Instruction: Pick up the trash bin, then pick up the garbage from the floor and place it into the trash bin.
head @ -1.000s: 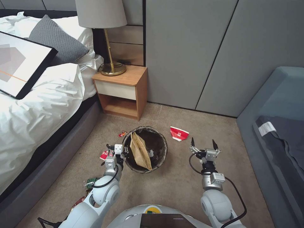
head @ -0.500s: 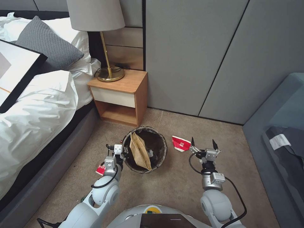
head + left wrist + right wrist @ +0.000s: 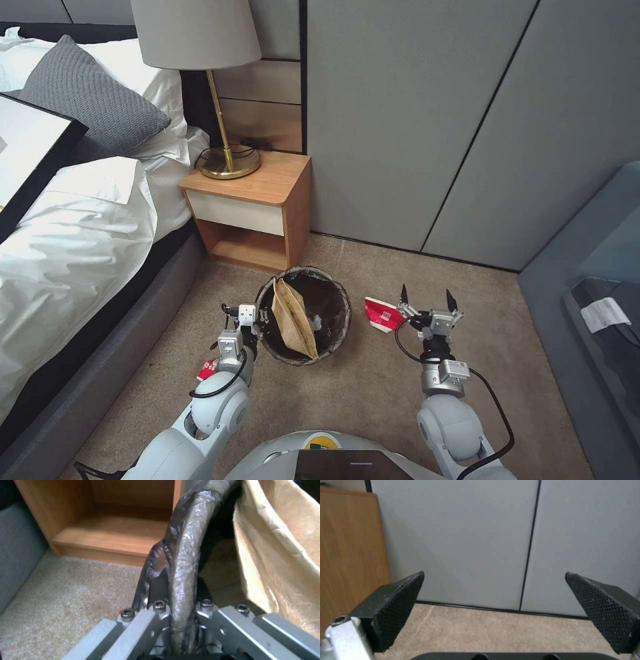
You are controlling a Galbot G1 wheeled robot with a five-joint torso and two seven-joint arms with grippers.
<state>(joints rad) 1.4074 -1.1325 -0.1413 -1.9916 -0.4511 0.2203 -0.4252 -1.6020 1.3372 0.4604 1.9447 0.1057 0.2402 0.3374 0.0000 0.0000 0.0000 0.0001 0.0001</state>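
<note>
Gripping trash bin rim — left tool | right tool spread wide

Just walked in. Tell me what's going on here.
The robot is clearing litter off the bedroom carpet. Its left gripper is clamped on the rim of the trash bin, which already holds a brown paper bag. Its right gripper hangs open above the floor, beside a red paper cup lying there. A red wrapper lies by the left arm.

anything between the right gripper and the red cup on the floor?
Nothing visible. The open right gripper hangs just right of the red cup, bare carpet around. The left gripper holds the bin rim.
</note>
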